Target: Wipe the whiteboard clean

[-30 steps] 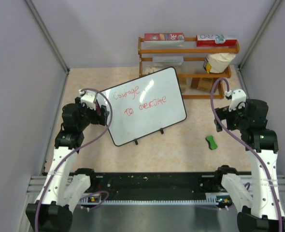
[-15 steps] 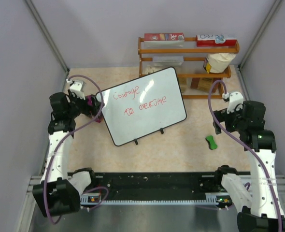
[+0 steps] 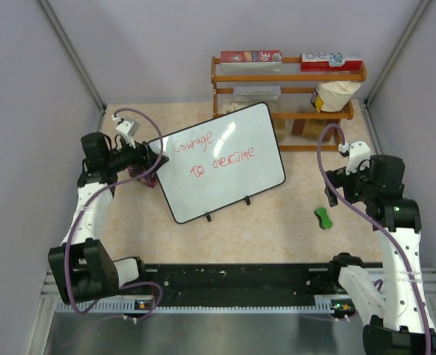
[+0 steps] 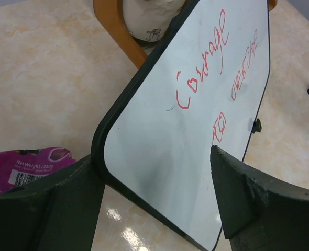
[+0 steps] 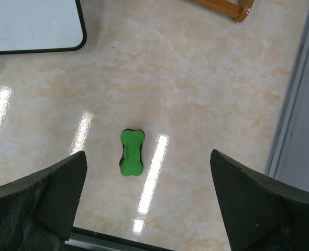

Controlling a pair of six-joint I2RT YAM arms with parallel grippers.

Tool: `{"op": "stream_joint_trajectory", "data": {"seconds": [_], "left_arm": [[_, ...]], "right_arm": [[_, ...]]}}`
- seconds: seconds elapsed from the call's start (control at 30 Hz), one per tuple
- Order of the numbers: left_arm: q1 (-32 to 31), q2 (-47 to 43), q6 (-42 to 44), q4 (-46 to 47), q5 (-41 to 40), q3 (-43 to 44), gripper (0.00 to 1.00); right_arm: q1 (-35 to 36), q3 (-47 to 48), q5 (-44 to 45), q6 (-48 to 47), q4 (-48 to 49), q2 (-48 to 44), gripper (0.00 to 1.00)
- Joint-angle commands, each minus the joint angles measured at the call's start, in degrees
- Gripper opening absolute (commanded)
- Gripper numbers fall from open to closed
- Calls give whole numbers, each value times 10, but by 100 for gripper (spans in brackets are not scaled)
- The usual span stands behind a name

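Whiteboard [image 4: 159, 157] corner between parted left jaws; right jaws spread wide

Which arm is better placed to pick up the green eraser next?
Right. The right gripper hangs open almost directly over the green eraser on the table, with nothing between them. The left gripper is on the far side, its jaws straddling the left edge of the whiteboard.
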Motion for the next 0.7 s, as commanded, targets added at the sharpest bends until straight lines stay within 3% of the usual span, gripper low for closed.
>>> {"op": "stream_joint_trajectory", "data": {"seconds": [0.0, 0.27, 0.57, 0.67], "left_arm": [[3, 15, 9, 45, 73, 21, 80], [9, 53, -5, 59, 124, 31, 64], [14, 54, 5, 52, 116, 36, 53], [14, 63, 20, 39, 118, 43, 44]], "right_arm": [[4, -6, 0, -16, 8, 1, 99], [4, -9, 7, -21, 9, 3, 99], [3, -10, 15, -37, 17, 13, 99], [4, -14, 21, -55, 17, 19, 99]]}}
